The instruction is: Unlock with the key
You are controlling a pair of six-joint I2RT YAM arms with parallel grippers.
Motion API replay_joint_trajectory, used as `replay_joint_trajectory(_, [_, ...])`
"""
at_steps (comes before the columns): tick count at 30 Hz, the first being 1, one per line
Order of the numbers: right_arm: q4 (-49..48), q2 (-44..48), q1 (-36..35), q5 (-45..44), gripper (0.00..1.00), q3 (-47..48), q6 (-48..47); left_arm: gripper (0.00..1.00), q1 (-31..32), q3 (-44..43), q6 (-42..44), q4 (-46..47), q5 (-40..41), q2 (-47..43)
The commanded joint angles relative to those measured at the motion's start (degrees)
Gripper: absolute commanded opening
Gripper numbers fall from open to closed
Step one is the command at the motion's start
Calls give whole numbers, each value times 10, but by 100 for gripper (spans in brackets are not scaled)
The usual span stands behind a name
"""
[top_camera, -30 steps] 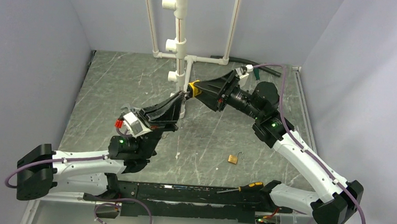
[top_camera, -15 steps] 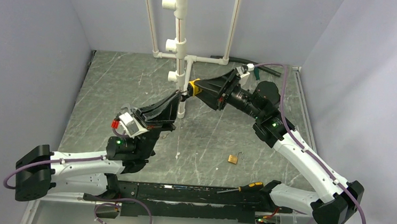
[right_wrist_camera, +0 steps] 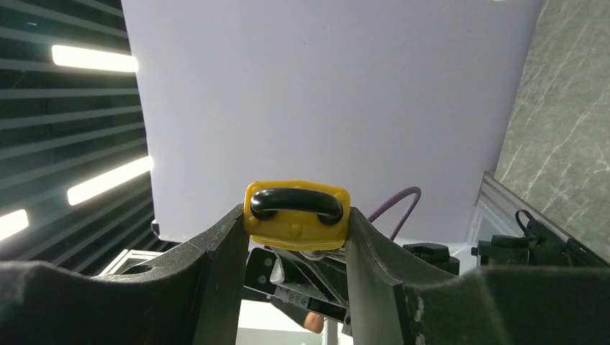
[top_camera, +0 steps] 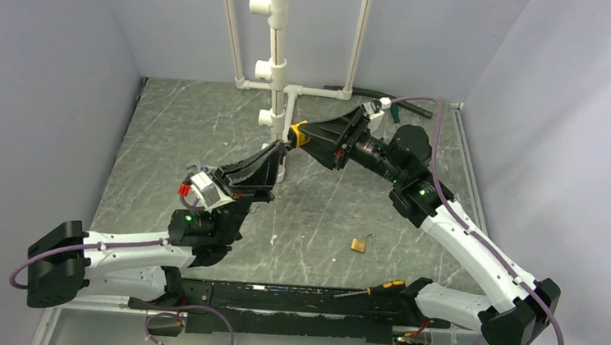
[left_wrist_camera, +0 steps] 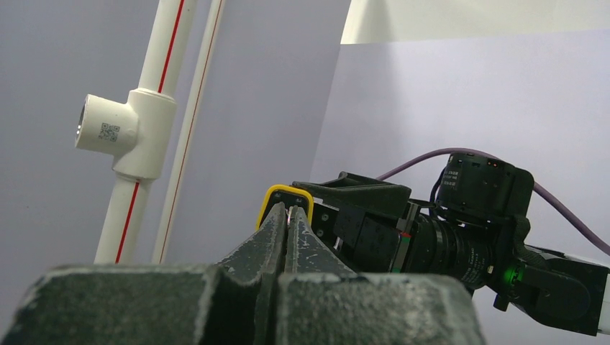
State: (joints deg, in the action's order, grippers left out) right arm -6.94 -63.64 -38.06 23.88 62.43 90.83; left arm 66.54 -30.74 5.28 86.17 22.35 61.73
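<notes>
Jaws of the left gripper (left_wrist_camera: 286, 220) are pressing fully together, pinching the key (left_wrist_camera: 290, 213); only a thin silver sliver of it is showing at the fingertips. That sliver is sitting right at the bottom face of the yellow padlock (right_wrist_camera: 296, 224); whether it is inside the keyhole cannot be told. Right gripper (top_camera: 296, 135) is clamping the padlock body between half-spread jaws, black shackle facing its own wrist camera. Both grippers are meeting in mid-air just beside the white pipe frame (top_camera: 276, 63). A small brass lock (top_camera: 359, 244) is lying on the table (top_camera: 174, 129), well apart, and a screwdriver (top_camera: 374, 291) is lying nearer the arm bases.
</notes>
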Motion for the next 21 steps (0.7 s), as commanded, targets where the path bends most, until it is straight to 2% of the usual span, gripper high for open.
replay_joint_trajectory(1, [-51, 10, -6, -4, 0, 38, -1, 0, -2, -9, 2, 28, 2, 6])
replay_joint_trajectory(21, [-115, -8, -23, 30, 0, 46, 51, 0, -8, -40, 5, 29, -34, 6])
